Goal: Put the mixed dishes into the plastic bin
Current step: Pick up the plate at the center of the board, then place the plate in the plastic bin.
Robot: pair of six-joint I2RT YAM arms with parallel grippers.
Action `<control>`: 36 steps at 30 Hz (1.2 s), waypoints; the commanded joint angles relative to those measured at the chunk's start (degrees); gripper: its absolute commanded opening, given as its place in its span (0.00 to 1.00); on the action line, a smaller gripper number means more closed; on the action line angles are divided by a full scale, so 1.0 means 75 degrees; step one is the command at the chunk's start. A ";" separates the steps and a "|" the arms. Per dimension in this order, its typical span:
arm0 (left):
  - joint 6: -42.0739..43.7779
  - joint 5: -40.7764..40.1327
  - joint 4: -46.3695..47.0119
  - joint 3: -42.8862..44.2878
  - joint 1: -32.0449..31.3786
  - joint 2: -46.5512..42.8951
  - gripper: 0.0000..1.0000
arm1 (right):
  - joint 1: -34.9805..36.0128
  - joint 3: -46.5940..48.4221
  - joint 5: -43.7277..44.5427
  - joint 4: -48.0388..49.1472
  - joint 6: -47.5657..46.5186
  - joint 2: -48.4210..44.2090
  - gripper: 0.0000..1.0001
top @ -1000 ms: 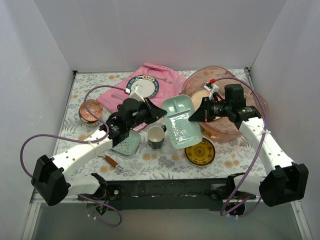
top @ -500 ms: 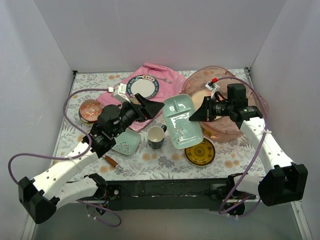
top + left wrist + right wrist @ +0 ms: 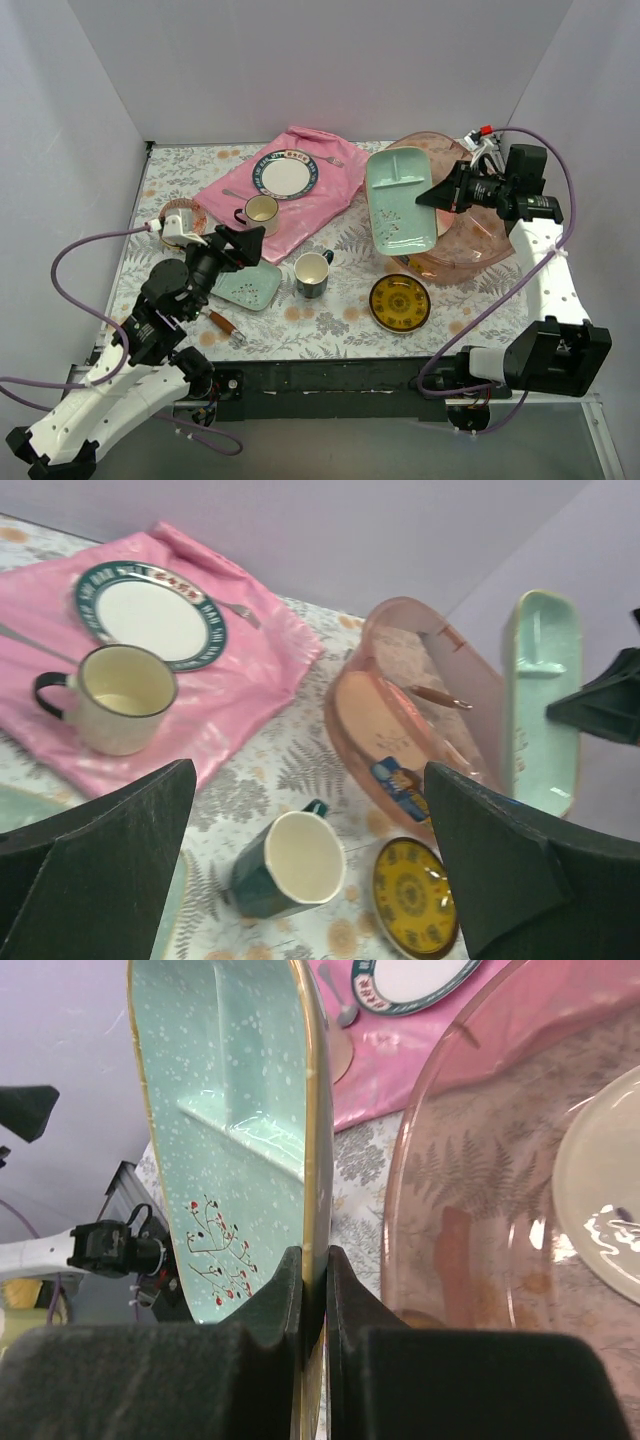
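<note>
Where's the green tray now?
Top view, right side: the green tray is held tilted by the right gripper, at the left rim of the pink bin.

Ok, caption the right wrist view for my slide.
Right pincer clamps the pale green tray by its rim, tray on edge, pink bin alongside.

The left arm [image 3: 120,395] is shown folded low at the near left, its gripper [image 3: 250,245] spread wide and empty. The right arm [image 3: 545,270] is raised at the far right, its gripper [image 3: 430,197] clamped on the pale green tray [image 3: 398,200] rim.
</note>
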 commanded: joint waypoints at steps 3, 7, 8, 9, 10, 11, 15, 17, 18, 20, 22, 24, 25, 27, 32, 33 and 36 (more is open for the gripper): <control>0.0986 -0.1021 -0.0795 -0.0715 0.0028 -0.1146 0.98 | -0.0580 0.1059 -0.0585 0.0317 -0.0316 0.0435 0.01; 0.1150 -0.1092 -0.0901 -0.1101 0.0028 -0.1428 0.98 | -0.0780 0.1469 -0.0387 0.0223 -0.0515 0.0868 0.01; 0.1162 -0.1104 -0.0913 -0.1230 0.0028 -0.1429 0.98 | -0.0850 0.1529 -0.0351 0.0235 -0.0527 0.0939 0.01; 0.1174 -0.1115 -0.0913 -0.1289 0.0028 -0.1464 0.98 | -0.0862 0.1576 -0.0339 0.0223 -0.0515 0.0998 0.01; 0.1208 -0.1127 -0.0889 -0.1324 0.0028 -0.1476 0.98 | -0.0885 0.1715 -0.0281 0.0235 -0.0515 0.1126 0.01; 0.1209 -0.1127 -0.0854 -0.1348 0.0028 -0.1464 0.98 | -0.0920 0.1775 -0.0257 0.0235 -0.0515 0.1186 0.01; 0.1326 -0.1186 -0.0772 -0.1360 0.0028 -0.1265 0.98 | -0.0967 0.2044 -0.0116 0.0258 -0.0527 0.1479 0.01; 0.1384 -0.1174 -0.0772 -0.1337 0.0028 -0.1090 0.98 | -0.0979 0.2161 -0.0058 0.0270 -0.0515 0.1654 0.01; 0.1396 -0.1162 -0.0772 -0.1313 0.0028 -0.1031 0.98 | -0.0991 0.2197 -0.0046 0.0270 -0.0515 0.1701 0.01; 0.1396 -0.1139 -0.0795 -0.1301 0.0028 -0.0914 0.98 | -0.1003 0.2244 -0.0022 0.0282 -0.0527 0.1854 0.01; 0.1396 -0.1116 -0.0796 -0.1290 0.0028 -0.0902 0.98 | -0.1014 0.2291 -0.0011 0.0282 -0.0539 0.1994 0.01; 0.1396 -0.1115 -0.0796 -0.1301 0.0028 -0.0901 0.98 | -0.1026 0.2349 0.0013 0.0294 -0.0597 0.2088 0.01; 0.1408 -0.1104 -0.0796 -0.1301 0.0028 -0.0890 0.98 | -0.1038 0.2373 0.0013 0.0270 -0.0609 0.2193 0.01; 0.1408 -0.1092 -0.0796 -0.1301 0.0028 -0.0901 0.98 | -0.1050 0.2466 0.0013 0.0224 -0.0691 0.2357 0.01; 0.1408 -0.1080 -0.0796 -0.1301 0.0028 -0.0901 0.98 | -0.1096 0.2665 0.0130 0.0060 -0.0855 0.2662 0.01; 0.1408 -0.1069 -0.0796 -0.1290 0.0028 -0.0890 0.98 | -0.1108 0.2689 0.0142 0.0059 -0.0878 0.2744 0.01; 0.1420 -0.1069 -0.0795 -0.1290 0.0028 -0.0878 0.98 | -0.1120 0.2783 0.0177 0.0036 -0.0913 0.2908 0.01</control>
